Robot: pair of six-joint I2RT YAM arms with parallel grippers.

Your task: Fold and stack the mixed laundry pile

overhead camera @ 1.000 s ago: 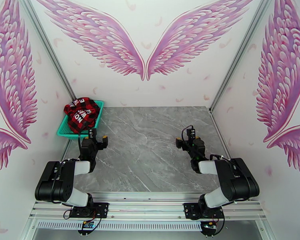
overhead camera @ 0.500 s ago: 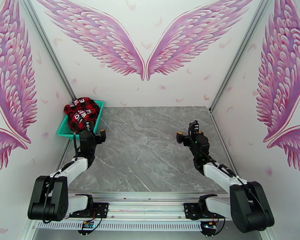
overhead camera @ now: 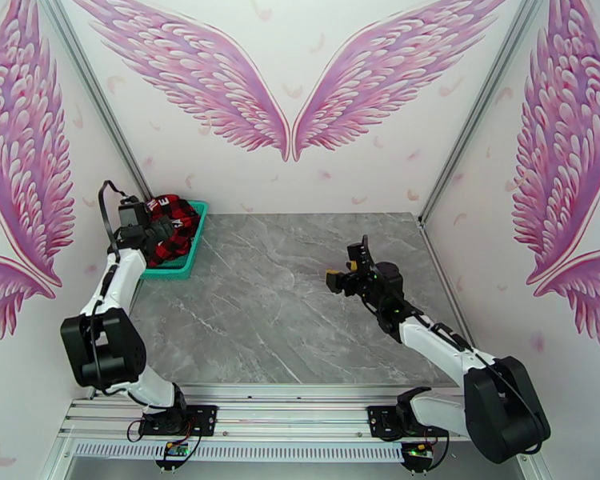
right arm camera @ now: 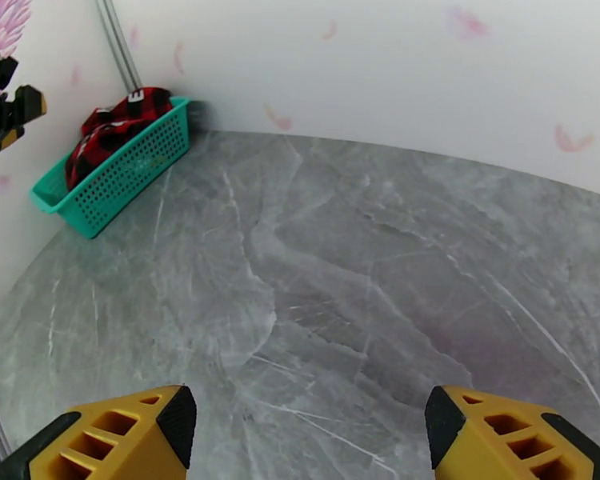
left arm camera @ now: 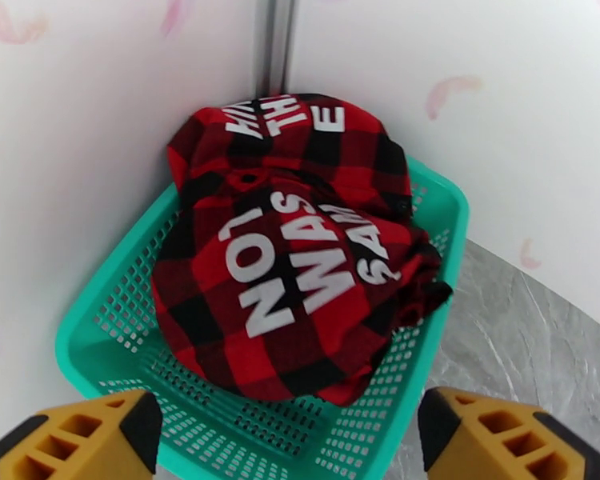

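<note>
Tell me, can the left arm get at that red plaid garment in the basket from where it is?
Probably yes. The left end effector hovers just above the teal basket with its jaws wide apart, and the plaid garment lies on top, heaped above the rim, with nothing in between.

On my left wrist feed I'm reading big white letters on the red-and-black plaid garment [left arm camera: 292, 274]: "NOT", "WAS", then a word starting "SA" that curls into a crease. Higher up, on a fold, I catch "TH" and a lone "E"; the rest I can't make out.
</note>
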